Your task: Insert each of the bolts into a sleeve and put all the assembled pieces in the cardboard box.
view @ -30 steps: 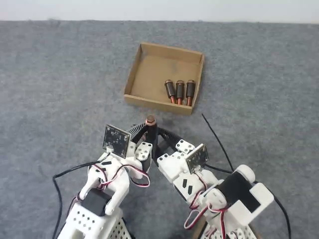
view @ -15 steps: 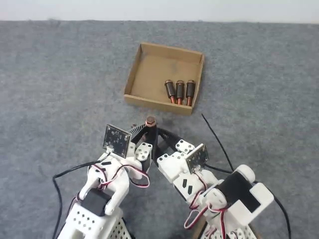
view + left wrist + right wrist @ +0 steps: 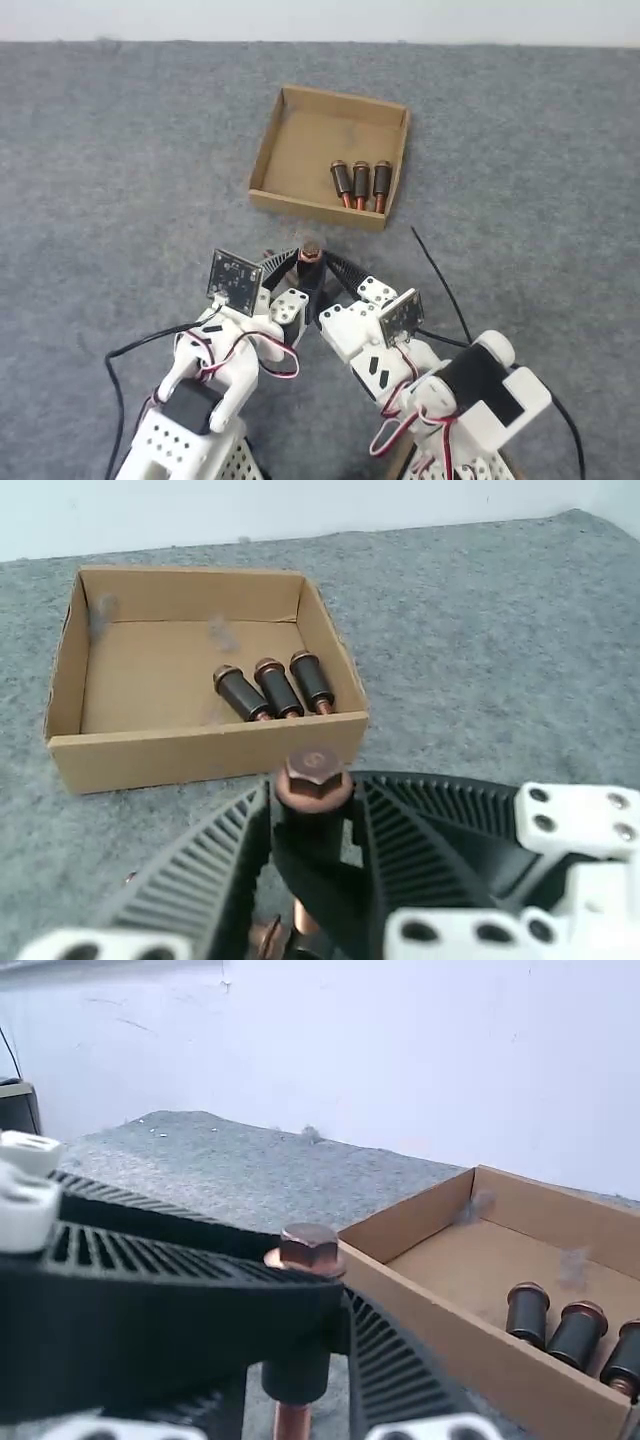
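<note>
A copper-headed bolt (image 3: 311, 250) stands upright in a black sleeve (image 3: 308, 842) just in front of the cardboard box (image 3: 283, 140). My left gripper (image 3: 303, 268) and right gripper (image 3: 320, 266) meet there from either side, the left partly open, the right shut on this piece. In the left wrist view the bolt head (image 3: 313, 777) sits above ribbed black fingers (image 3: 225, 855). In the right wrist view the bolt head (image 3: 308, 1248) tops the sleeve (image 3: 295, 1372), with the copper shank (image 3: 291, 1423) below. Three assembled pieces (image 3: 361, 183) lie side by side in the box's near right corner.
Grey carpet covers the table. A thin black cable (image 3: 435, 280) runs from the right arm toward the box's right corner. The box's near wall (image 3: 200, 750) stands close behind the held piece. Open carpet lies left and right of the box.
The held bolt and sleeve have shifted slightly right and a little toward the arms. The right arm's wrist has moved a little right with it.
</note>
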